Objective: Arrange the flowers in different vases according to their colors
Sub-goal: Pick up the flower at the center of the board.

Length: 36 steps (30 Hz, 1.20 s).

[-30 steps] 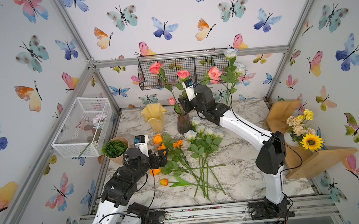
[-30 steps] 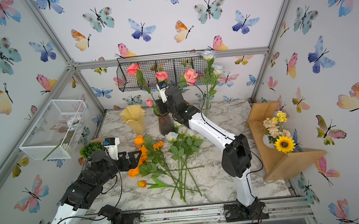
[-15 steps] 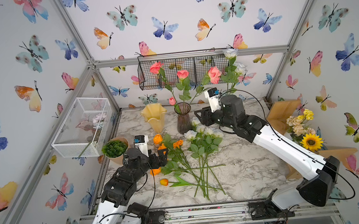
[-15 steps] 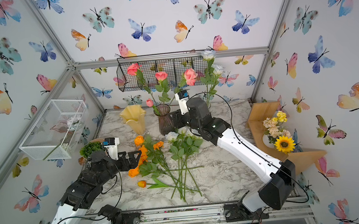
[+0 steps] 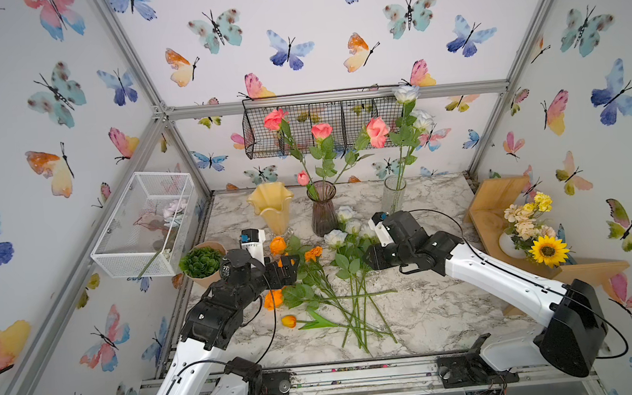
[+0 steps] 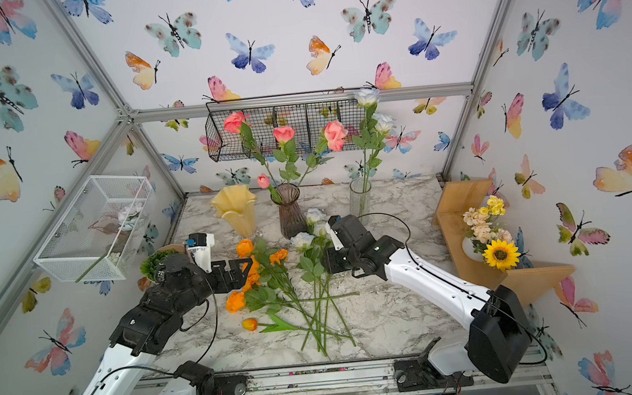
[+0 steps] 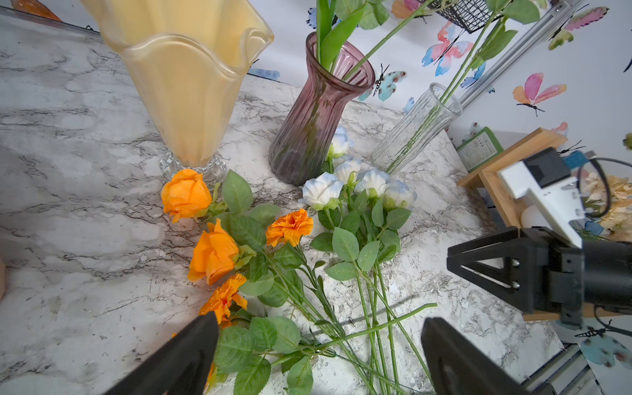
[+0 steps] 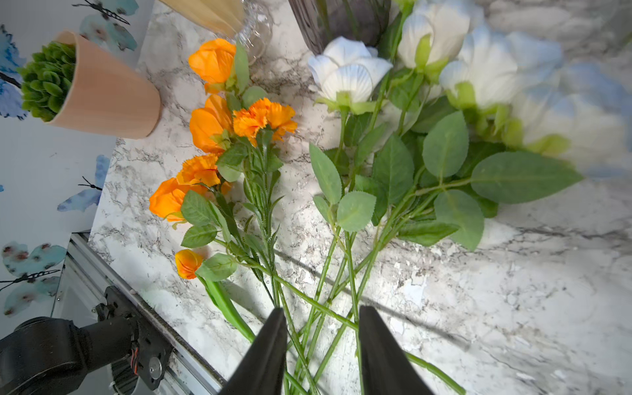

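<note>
Starting at the right gripper (image 8: 323, 311), we find its fingers (image 8: 266, 349) parted by a narrow gap and hanging low over the marble table (image 8: 513, 307). Several green stems lie well below that gap, and none is visibly clamped. Ahead of these fingertips lie the white-blue roses (image 8: 349, 71), their heads pointing away. Beside them lie the orange flowers (image 8: 208, 123) and an orange tulip (image 8: 188, 263).

We record the left gripper (image 7: 319, 321) spread wide and holding nothing, poised well above the leaves of the orange flowers.

Beyond both sets of fingers three vases stand in a row. The creamy yellow vase (image 7: 191, 95) has an orange rose touching its foot. The purple vase (image 7: 314, 119) holds the pink roses (image 5: 320, 130) and a pink tulip (image 5: 302, 178). The clear vase (image 7: 417, 126) holds the standing white roses (image 5: 406, 93). Farthest back, a black wire basket (image 5: 324, 124) hangs on the wall.
</note>
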Motion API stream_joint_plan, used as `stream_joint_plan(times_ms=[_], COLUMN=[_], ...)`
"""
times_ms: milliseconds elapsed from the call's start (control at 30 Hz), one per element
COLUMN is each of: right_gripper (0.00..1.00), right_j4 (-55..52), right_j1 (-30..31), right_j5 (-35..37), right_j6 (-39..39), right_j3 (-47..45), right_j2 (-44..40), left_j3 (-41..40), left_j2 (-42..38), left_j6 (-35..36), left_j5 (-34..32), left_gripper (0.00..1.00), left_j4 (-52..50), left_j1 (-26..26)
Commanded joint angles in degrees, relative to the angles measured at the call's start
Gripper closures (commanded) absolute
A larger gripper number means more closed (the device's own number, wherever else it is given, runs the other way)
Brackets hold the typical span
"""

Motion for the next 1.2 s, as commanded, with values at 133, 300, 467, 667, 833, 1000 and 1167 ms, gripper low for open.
stream_joint_plan(times_ms=[133, 300, 467, 667, 833, 1000, 1167], right_gripper=[0.67, 0.68, 0.69, 0.71, 0.73, 0.77, 0.90], right_j4=[-0.2, 1.8, 2.9, 3.4, 2.8, 2.2, 1.0], right_j1=[1.6, 3.0, 3.7, 4.1, 4.1, 4.1, 4.1], right_j5=[-1.6, -1.6, -2.0, -1.4, 0.4, 1.3, 2.5], right_j6=[1.3, 0.8, -0.2, -1.8, -3.6, -4.9, -6.3], right_j3=[-2.3, -2.3, -1.2, 0.4, 2.8, 4.7, 5.1], right_j2=[6.9, 10.6, 14.5, 19.0, 22.2, 24.7, 24.4], left_j3=[-3.7, -4.7, -4.7, -4.6, -4.6, -4.6, -4.6], left_j2=[-1.3, -1.1, 0.0, 1.2, 1.7, 1.9, 1.8], left_j6=[0.6, 0.5, 0.6, 0.6, 0.6, 0.6, 0.6], left_j5=[1.9, 1.7, 2.0, 1.9, 1.8, 1.8, 1.5], left_gripper=[0.01, 0.01, 0.01, 0.01, 0.01, 0.01, 0.01], left_j4=[0.8, 1.9, 2.0, 2.0, 2.0, 2.0, 2.0], left_j1=[0.0, 0.1, 0.0, 0.2, 0.2, 0.6, 0.7])
